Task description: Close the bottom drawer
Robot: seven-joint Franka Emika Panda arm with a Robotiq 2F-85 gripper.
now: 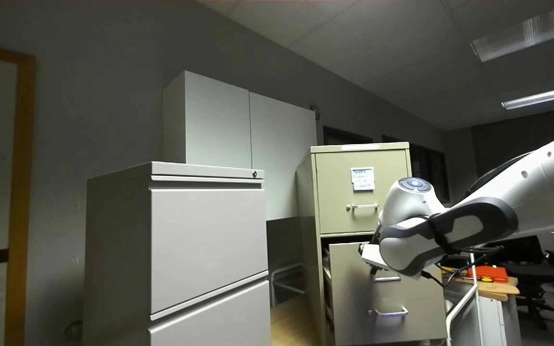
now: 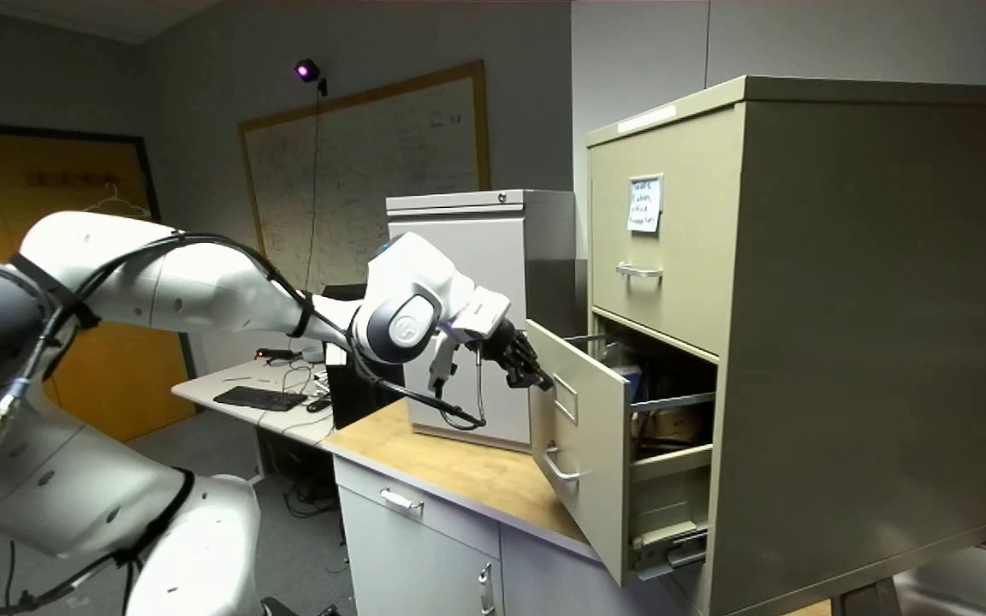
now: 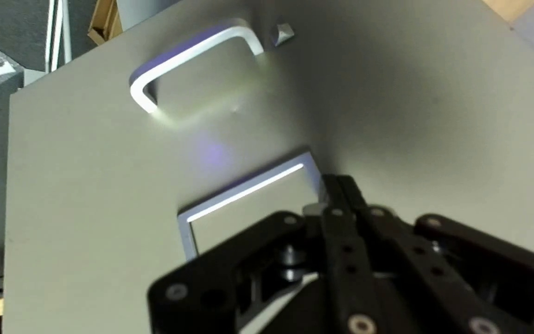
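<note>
Beige metal bottom drawer stands open. Black two-fingered gripper has fingers lying together, tips at drawer front; contact unclear.

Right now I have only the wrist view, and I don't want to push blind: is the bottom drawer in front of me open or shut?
Observer: Open. In an exterior view, the bottom drawer stands out from the beige filing cabinet.
Operator: What about the drawer above it?
Observer: The upper drawer looks shut in both exterior views.
Operator: Is anything inside the open one?
Observer: Yes, some contents show in shadow behind its front; I can't tell what they are.
</note>
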